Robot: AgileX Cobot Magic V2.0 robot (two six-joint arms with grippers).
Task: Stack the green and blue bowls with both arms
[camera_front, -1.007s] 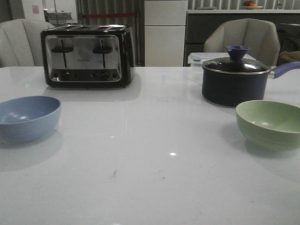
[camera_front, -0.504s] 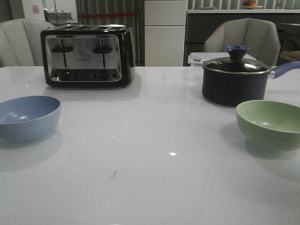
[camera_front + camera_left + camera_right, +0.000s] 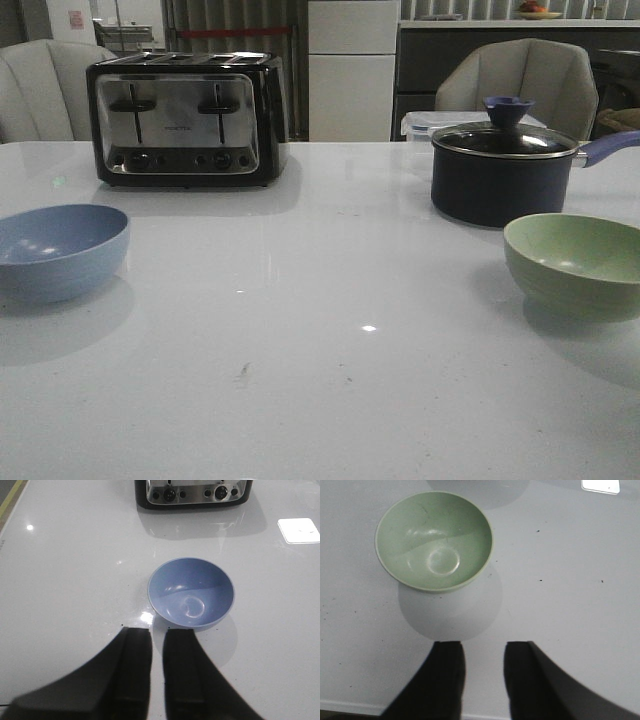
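The dusty blue bowl sits upright and empty at the table's left edge; it also shows in the left wrist view. The pale green bowl sits upright and empty at the right; it also shows in the right wrist view. My left gripper hangs above the table just short of the blue bowl, jaws a narrow gap apart, holding nothing. My right gripper hangs short of the green bowl, jaws open and empty. Neither arm shows in the front view.
A black and steel toaster stands at the back left. A dark navy lidded saucepan stands just behind the green bowl, its handle pointing right. A clear lidded box sits behind the pan. Chairs stand beyond the table.
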